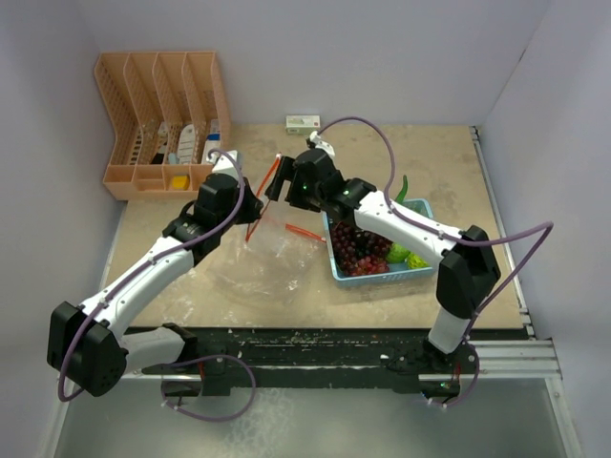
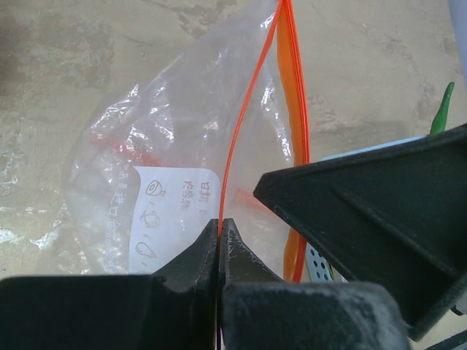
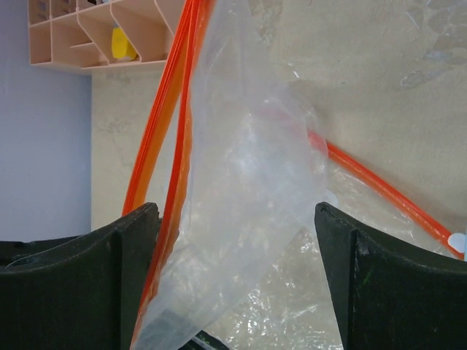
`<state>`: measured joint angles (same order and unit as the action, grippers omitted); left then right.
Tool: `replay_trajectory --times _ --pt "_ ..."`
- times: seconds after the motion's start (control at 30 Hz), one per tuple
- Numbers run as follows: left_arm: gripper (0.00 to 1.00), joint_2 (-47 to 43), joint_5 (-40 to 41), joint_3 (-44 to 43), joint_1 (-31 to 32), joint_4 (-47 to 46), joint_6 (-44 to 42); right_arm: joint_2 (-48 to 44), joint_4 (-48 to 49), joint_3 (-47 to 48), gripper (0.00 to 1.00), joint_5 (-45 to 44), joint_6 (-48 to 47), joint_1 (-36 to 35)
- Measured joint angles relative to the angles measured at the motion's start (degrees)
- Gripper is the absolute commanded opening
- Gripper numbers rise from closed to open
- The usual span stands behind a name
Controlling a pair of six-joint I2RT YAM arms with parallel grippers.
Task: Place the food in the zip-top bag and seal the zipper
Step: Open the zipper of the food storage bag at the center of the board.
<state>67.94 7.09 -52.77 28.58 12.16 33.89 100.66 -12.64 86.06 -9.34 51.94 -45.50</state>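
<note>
The clear zip-top bag [image 1: 270, 260] hangs lifted at its mouth, its body resting on the table. My left gripper [image 1: 251, 210] is shut on the thin orange-red zipper [image 2: 235, 138] strip, pinched between its tips [image 2: 219, 227]. My right gripper [image 1: 279, 187] is open around the other mouth edge; the plastic [image 3: 248, 189] and orange zipper [image 3: 169, 124] hang between its spread fingers [image 3: 128, 266]. The food lies in the light-blue basket [image 1: 421, 208]: dark grapes [image 1: 361, 250], round green fruit [image 1: 399, 254], a green pepper [image 1: 404, 189]. I see no food inside the bag.
An orange desk organizer [image 1: 162, 119] with small items stands at the back left. A small white box [image 1: 304, 122] lies at the back wall. Walls close in both sides. The basket sits right of the bag, under my right forearm.
</note>
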Motion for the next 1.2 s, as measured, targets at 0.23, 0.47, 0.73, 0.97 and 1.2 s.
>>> replay_trajectory --times 0.23,0.47,0.73,0.97,1.2 --pt "0.00 0.00 0.66 0.00 0.00 -0.15 -0.02 -0.50 -1.07 -0.52 0.79 -0.09 -0.28 0.00" --pt "0.00 -0.50 3.10 -1.51 0.00 1.18 -1.49 1.92 -4.02 -0.24 0.14 -0.15 -3.13 0.00" --pt "0.00 -3.76 7.69 -3.32 0.02 3.52 -4.57 -0.35 -6.93 -2.25 0.00 -5.33 -5.70 -0.11" --pt "0.00 -4.90 16.61 -5.53 0.50 9.05 -7.87 -4.70 -12.28 -2.49 0.00 -16.33 -5.51 -0.66" --pt "0.00 -2.84 22.62 -8.37 1.03 13.68 -9.53 -5.16 -8.00 -2.91 0.00 -13.42 -7.54 -1.27"
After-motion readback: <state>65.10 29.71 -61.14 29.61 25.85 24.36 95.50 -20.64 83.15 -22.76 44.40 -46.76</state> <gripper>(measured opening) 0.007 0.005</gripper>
